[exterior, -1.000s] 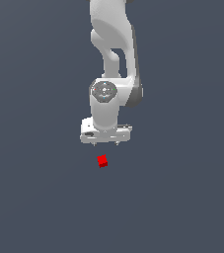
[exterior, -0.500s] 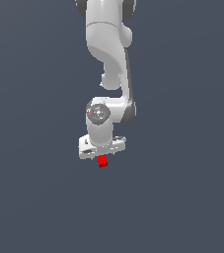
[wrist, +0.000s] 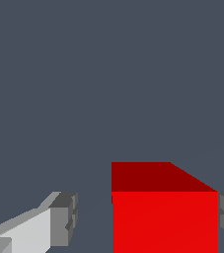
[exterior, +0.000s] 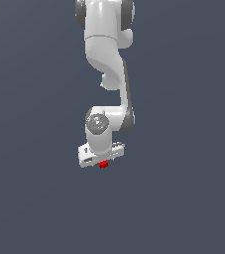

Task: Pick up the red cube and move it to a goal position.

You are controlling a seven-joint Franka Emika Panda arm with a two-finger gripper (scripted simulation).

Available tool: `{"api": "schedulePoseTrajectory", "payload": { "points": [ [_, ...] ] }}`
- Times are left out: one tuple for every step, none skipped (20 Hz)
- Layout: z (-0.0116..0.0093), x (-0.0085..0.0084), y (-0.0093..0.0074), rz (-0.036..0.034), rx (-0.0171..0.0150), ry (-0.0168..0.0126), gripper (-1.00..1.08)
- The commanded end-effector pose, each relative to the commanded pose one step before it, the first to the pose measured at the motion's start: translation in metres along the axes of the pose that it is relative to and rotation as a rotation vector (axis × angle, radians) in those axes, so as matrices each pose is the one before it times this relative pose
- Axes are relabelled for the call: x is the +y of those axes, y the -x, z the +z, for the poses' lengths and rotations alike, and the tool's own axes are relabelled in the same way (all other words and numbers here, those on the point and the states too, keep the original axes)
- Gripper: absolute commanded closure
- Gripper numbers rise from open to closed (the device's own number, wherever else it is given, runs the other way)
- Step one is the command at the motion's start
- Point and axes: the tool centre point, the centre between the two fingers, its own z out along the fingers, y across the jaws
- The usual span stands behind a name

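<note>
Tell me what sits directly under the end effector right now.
The red cube sits under the end effector, between its two fingers, nearer one finger, with a gap to the other. In the exterior view the hand covers most of the cube; its underside is hidden.

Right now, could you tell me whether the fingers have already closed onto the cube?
No, in the wrist view one finger stands apart from the red cube.

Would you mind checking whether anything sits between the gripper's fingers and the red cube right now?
Nothing visible does. In the wrist view the red cube lies between the two fingers of the gripper, with only bare grey floor in the gaps. It sits off-centre: one side shows a clear gap, the other almost none.
</note>
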Motion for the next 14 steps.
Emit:
{"api": "schedulePoseTrajectory", "payload": {
  "points": [
    [0.001,0.00031,-0.0015,-0.00526,0.00153,0.00017,-0.92],
    [0.0,0.0,0.0,0.0,0.0,0.0,1.08],
    [0.0,0.0,0.0,0.0,0.0,0.0,1.08],
    [0.0,0.0,0.0,0.0,0.0,0.0,1.08],
    [0.0,0.0,0.0,0.0,0.0,0.0,1.08],
    [0.0,0.0,0.0,0.0,0.0,0.0,1.08],
    [0.0,0.0,0.0,0.0,0.0,0.0,1.08],
    [0.0,0.0,0.0,0.0,0.0,0.0,1.08],
    [0.0,0.0,0.0,0.0,0.0,0.0,1.08],
    [0.0,0.0,0.0,0.0,0.0,0.0,1.08],
    [0.0,0.0,0.0,0.0,0.0,0.0,1.08],
    [-0.00025,-0.00002,0.00011,0.0,0.0,0.0,1.08],
    [-0.0002,-0.00001,0.0001,0.0,0.0,0.0,1.08],
    [-0.00059,-0.00002,0.00029,0.0,0.0,0.0,1.08]
  ]
}}
